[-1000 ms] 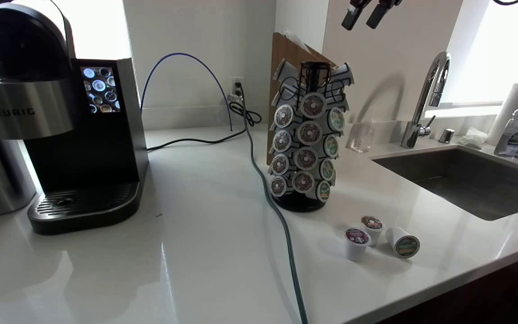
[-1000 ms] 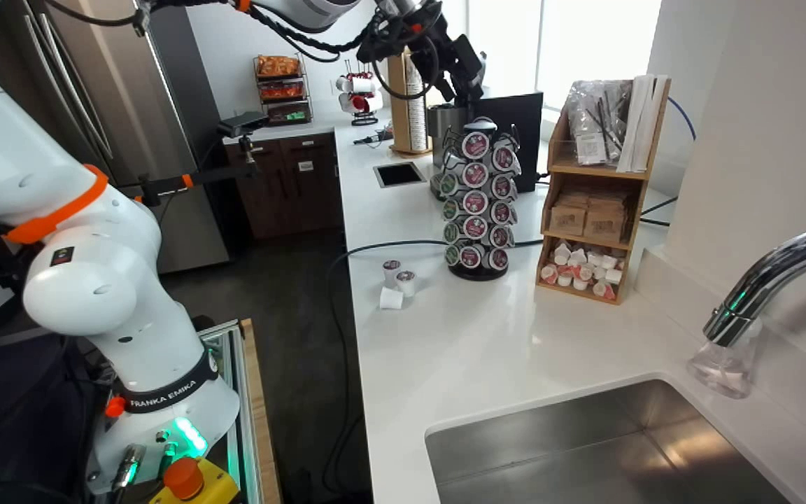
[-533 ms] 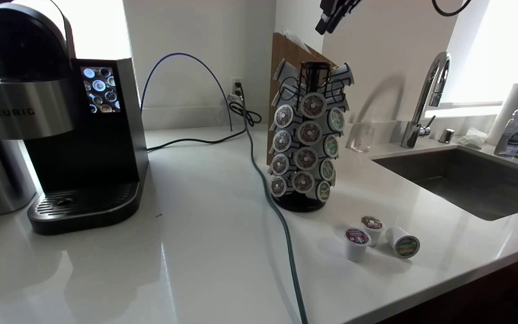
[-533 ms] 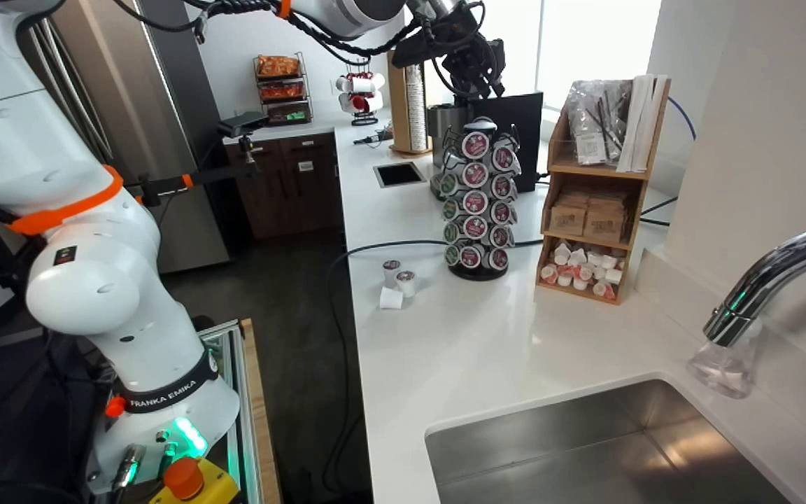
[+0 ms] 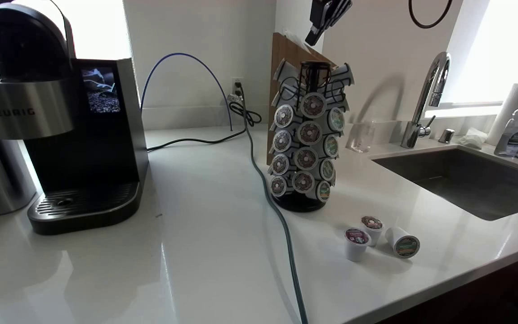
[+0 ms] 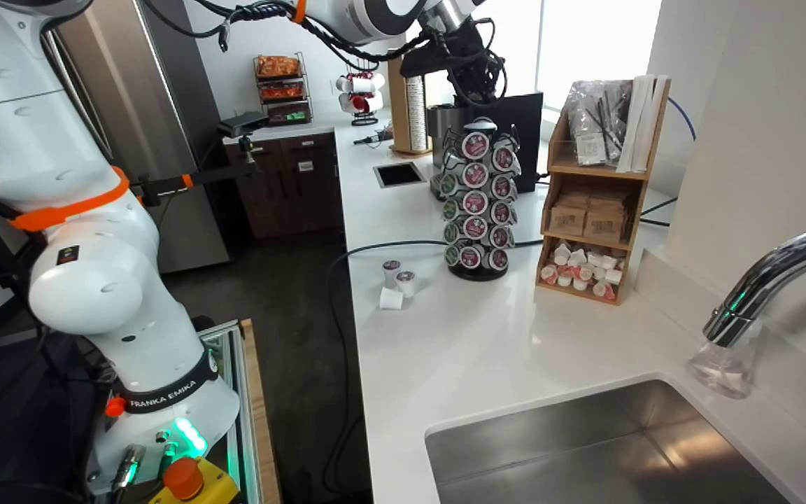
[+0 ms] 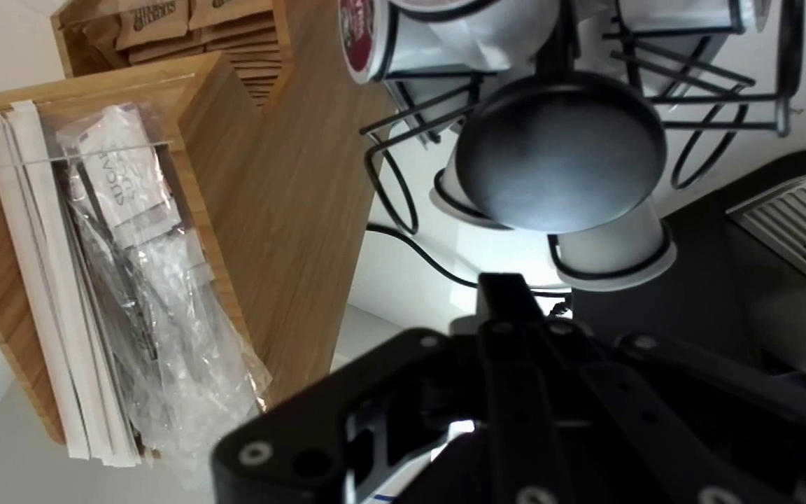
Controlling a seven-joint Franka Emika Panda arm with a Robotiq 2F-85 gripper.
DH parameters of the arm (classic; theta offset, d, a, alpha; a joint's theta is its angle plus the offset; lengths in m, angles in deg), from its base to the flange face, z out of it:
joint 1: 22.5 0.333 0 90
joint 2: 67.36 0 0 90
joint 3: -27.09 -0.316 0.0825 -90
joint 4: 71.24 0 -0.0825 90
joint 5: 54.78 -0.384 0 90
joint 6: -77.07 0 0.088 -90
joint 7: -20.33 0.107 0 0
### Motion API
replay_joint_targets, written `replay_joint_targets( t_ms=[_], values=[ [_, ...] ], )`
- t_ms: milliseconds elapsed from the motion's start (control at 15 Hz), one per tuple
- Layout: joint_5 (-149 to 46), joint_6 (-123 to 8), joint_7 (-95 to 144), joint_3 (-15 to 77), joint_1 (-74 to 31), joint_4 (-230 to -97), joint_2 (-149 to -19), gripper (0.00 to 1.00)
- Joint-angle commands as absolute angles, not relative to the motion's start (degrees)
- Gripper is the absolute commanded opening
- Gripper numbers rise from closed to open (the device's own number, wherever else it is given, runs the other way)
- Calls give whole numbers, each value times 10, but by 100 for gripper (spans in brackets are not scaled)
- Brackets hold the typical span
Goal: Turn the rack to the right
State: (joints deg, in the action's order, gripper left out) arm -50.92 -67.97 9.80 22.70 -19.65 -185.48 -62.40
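Black wire forms the rack (image 5: 314, 74); in an exterior view it stands upright on the counter (image 5: 205, 216), coffee pods (image 5: 310, 133) facing outward in columns; the claw (image 5: 314, 38) hangs above its top, apart from it; a cable (image 5: 280, 216) runs just beside the round base (image 5: 297, 205), contact not determinable; three loose cups (image 5: 356, 246) sit away from that base; apply force gently, since a hard shove would probably slide or tip the rack instead of turning it.

In an exterior view, the rack stands between the loose cups and a wooden shelf (image 6: 588, 170), touching neither; the arm (image 6: 46, 133) reaches over from the side of the cups; the claw's lower end is lost against the dark coffee machine (image 6: 530, 133); allow clearance for the claw on the shelf side.

In the wrist view, the rack's cap (image 7: 561, 154) lies ahead of the claw; the jaws look narrow, drawn together, with nothing visible between them; wire loops (image 7: 718, 126) project on both sides of the cap; turning appears not yet begun; the claw should serve as a single peg; lower it just beside a loop, clear of the coffee pods, then sweep sideways in a slow arc around the cap; do not press toward the centre, which would likely give no rotation; confirm from which side "right" is counted before contact.
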Motion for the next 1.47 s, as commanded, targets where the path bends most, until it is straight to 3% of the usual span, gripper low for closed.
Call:
replay_joint_targets(
  t_ms=[0, 1400],
  values=[
    [-531, -664, 74, 234, -190, -1842, -635, 0],
    [-547, -618, 74, 237, -194, -1842, -645, 0]
  ],
)
